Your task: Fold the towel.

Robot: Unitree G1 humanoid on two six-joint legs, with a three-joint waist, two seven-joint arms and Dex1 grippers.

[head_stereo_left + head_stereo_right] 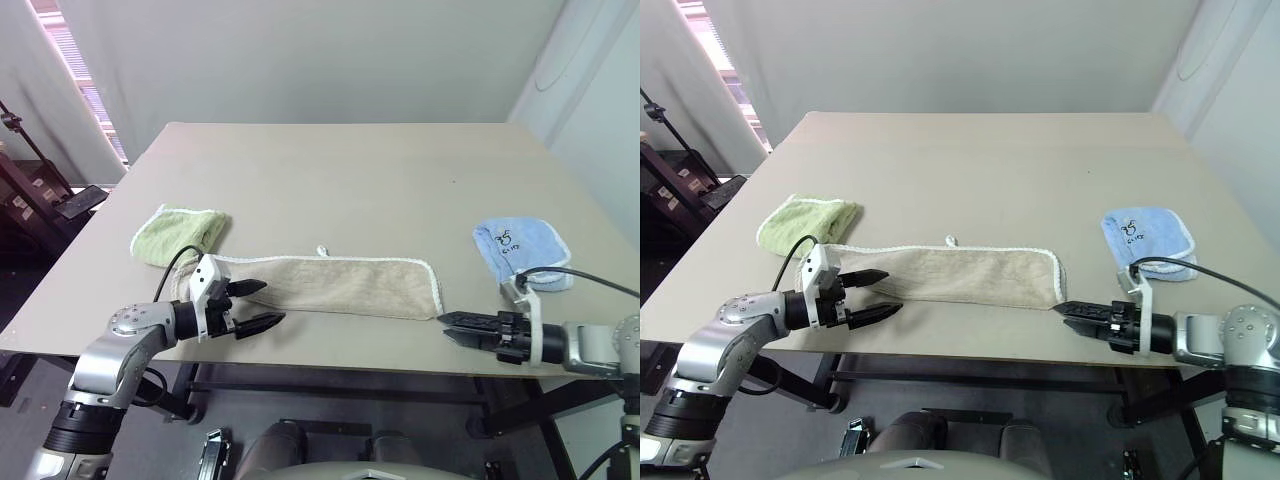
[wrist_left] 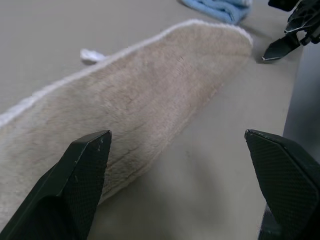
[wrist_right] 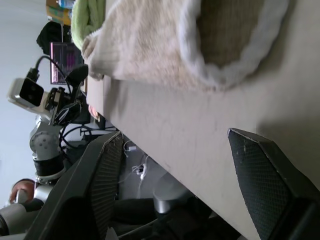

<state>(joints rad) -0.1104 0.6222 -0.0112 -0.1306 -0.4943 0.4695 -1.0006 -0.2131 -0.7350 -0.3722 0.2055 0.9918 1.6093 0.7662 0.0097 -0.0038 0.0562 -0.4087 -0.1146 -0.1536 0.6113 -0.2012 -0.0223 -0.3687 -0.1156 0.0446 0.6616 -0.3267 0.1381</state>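
Observation:
The towel (image 1: 340,285) is beige with white corded edging and lies folded into a long narrow strip along the table's front edge, a small white loop (image 1: 322,250) on its far side. My left gripper (image 1: 264,304) hovers open at the strip's left end, just above its near edge; in the left wrist view its fingers (image 2: 75,185) straddle the towel (image 2: 140,100). My right gripper (image 1: 448,327) is open too, level with the table edge just off the towel's right end, and nothing is held. In the right wrist view the towel's rounded end (image 3: 210,45) sits just ahead of the fingers.
A small light-green folded towel (image 1: 180,235) lies behind the strip's left end. A small light-blue folded towel (image 1: 520,250) lies at the right, behind my right arm. The table's front edge (image 1: 350,362) runs just under both grippers. Dark equipment (image 1: 40,190) stands left of the table.

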